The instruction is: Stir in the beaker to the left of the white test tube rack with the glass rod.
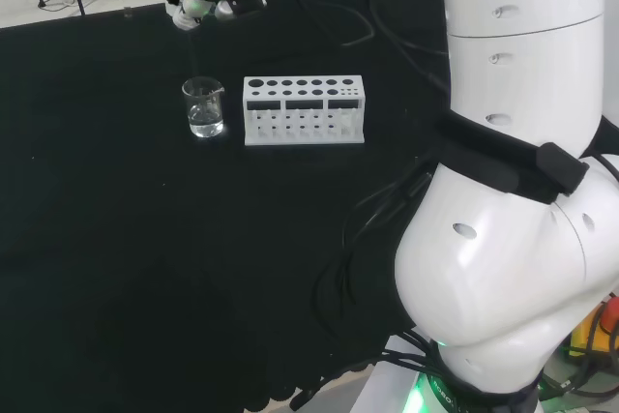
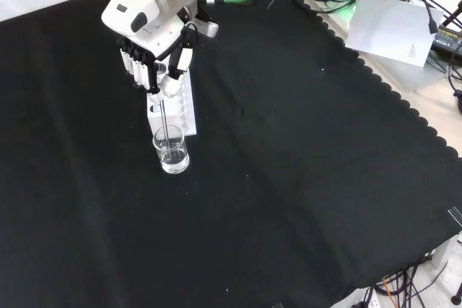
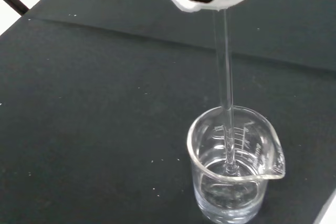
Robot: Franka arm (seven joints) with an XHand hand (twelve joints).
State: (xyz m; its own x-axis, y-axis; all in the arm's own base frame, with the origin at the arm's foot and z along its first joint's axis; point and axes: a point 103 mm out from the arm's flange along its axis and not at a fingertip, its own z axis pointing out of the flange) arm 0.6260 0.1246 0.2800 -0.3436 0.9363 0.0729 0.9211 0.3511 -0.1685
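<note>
The robot hand (image 2: 160,59) w/ fingers pinched on the thin clear glass rod (image 3: 227,93) should swirl slow circles inside the small clear glass beaker (image 3: 235,169), at 9 o'clock of the white plastic test tube rack (image 1: 304,110) in head view, w/o bumping walls.

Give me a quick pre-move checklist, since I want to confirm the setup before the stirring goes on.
1. Glass rod held by the hand: ok, fingers curl round its top.
2. Rod tip inside the beaker: ok, the tip is in the clear liquid.
3. Beaker upright on the cloth: ok.
4. Beaker apart from the white test tube rack: ok in the head view, a gap shows.
5. Rod clear of the beaker's wall: ok, a gap shows.
6. Liquid level safe for stirring: ok, it sits well below the rim.
</note>
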